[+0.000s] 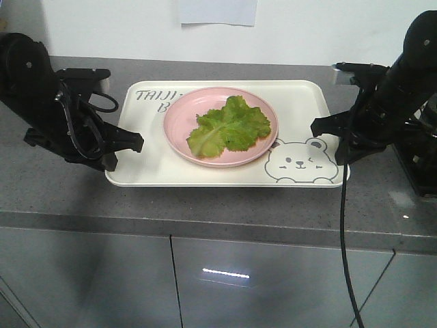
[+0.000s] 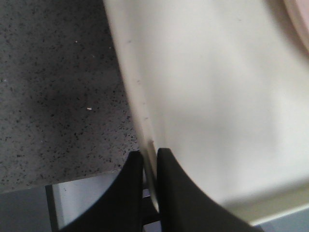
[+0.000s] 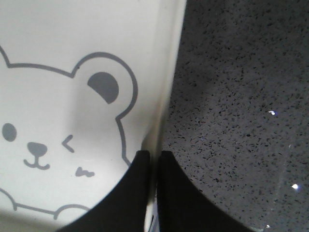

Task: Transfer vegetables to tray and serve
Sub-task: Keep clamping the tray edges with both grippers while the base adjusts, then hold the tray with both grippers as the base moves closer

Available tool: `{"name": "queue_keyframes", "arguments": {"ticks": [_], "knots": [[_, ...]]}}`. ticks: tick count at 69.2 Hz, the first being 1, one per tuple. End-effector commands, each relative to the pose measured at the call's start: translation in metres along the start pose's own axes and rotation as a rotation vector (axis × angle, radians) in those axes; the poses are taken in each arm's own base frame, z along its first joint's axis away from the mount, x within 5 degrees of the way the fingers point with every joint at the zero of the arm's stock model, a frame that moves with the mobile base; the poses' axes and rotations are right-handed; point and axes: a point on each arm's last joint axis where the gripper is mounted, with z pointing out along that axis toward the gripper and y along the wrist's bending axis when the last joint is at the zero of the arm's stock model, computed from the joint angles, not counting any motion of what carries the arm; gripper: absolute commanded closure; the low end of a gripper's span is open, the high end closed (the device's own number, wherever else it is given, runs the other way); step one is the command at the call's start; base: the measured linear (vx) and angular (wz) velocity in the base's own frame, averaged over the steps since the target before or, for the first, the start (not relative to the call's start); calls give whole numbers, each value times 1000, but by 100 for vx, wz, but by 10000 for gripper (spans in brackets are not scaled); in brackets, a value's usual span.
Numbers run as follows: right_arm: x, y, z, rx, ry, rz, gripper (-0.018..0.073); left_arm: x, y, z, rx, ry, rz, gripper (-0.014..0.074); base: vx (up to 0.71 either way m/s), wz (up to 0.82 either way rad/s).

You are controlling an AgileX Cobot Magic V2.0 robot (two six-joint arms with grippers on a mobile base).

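Left fingers (image 2: 170, 193) pinch the tray's (image 1: 147, 169) left rim, nearly closed on it; right fingers (image 3: 136, 193) grip its right rim the same way. The lettuce (image 1: 231, 126) lies on a pink plate (image 1: 179, 124) at the tray's middle — grey surface (image 1: 205, 205) beneath.

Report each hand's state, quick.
Left hand: closed on the tray rim.
Right hand: closed on the tray rim.
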Motion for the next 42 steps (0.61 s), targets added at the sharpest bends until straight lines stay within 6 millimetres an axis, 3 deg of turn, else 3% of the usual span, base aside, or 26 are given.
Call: {"name": "queue_keyframes", "arguments": {"ticks": [1, 42], "knots": [[-4, 21, -34, -110, -145, -32, 564, -8, -23, -34, 131, -153, 14, 603, 3, -1], [-4, 21, -34, -110, -145, -32, 564, -8, -23, -34, 131, -153, 14, 603, 4, 0]]}}
